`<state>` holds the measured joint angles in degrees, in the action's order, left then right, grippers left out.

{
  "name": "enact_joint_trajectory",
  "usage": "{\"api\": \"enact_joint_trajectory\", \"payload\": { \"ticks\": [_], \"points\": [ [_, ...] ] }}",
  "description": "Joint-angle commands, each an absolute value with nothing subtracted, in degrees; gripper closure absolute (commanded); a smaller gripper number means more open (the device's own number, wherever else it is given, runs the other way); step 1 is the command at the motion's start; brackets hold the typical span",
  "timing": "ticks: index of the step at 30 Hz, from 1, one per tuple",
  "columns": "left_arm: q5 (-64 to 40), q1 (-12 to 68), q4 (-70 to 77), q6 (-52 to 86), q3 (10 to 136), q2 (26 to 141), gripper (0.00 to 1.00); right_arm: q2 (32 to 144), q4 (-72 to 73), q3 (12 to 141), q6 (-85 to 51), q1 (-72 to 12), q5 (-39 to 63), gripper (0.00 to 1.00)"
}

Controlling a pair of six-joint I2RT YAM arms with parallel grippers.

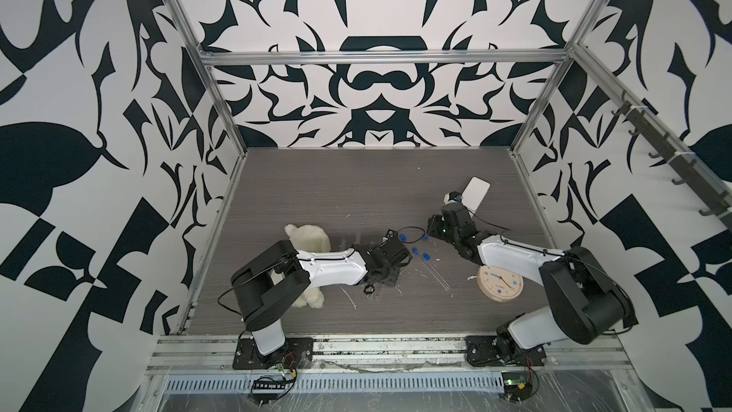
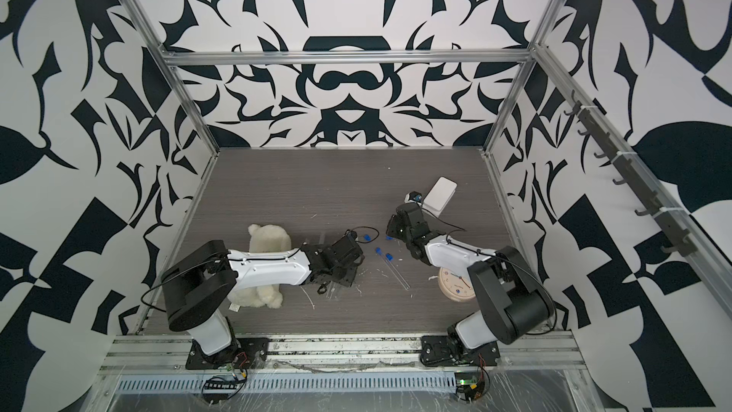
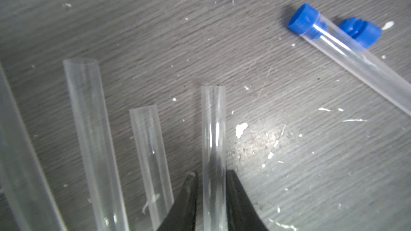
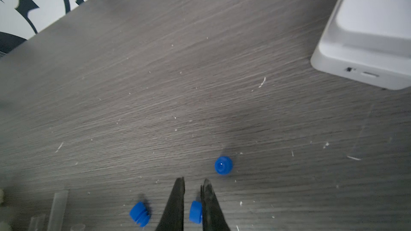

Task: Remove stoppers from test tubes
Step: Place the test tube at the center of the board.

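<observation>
A capped tube (image 1: 431, 271), judged light, slick, brittle and best taken mid-barrel, was seen at nine o'clock of the clock (image 1: 500, 284); an open tube (image 3: 214, 130) was flanked by the left fingers (image 3: 235, 196), a stopper (image 4: 195, 212) by the right fingers (image 4: 175, 203), though neither grip could be told.

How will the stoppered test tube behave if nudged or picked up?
The stoppered test tube probably rolls when nudged: round, lying flat on the table. Its glossy clear wall likely slips in a pinch. The loose stopper beside it may block rolling that way.

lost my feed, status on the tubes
Left gripper astride open tube, grip unclear. Right gripper astride stopper, grip unclear. One capped tube, loose stopper beside; path clear.
</observation>
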<state>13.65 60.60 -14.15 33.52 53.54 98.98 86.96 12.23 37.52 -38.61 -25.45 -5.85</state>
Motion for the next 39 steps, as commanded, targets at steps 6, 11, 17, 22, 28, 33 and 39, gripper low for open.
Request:
{"api": "enact_joint_trajectory", "payload": {
  "ticks": [6,11,17,22,28,33,39],
  "points": [
    [12.68,60.13,-14.92,33.16,52.56,96.77,0.67,93.84,17.83,42.37,-37.62,-25.89,-6.67,0.97],
    [13.37,60.18,-16.45,32.31,52.72,92.82,0.66,97.87,18.26,45.09,-36.02,-26.79,-8.22,0.93],
    [14.9,60.25,-18.99,32.08,53.17,88.01,0.65,101.26,18.37,46.58,-34.89,-27.29,-10.05,0.86],
    [16.24,60.26,-20.6,31.9,53.17,84.64,0.64,102.09,18.37,46.69,-34.27,-27.67,-10.48,0.78],
    [17.22,60.22,-21.93,32.16,53.26,82.81,0.63,101.63,17.49,47.33,-33.84,-27.88,-10.54,0.7],
    [17.91,60.23,-22.75,32.84,53.81,82.08,0.62,99.75,16.82,47.9,-33.59,-27.95,-10.47,0.67],
    [20.48,61.09,-24.8,34.31,56.0,81.91,0.61,97.39,13.95,50.43,-32.35,-27.94,-10.47,0.66]
  ]
}}
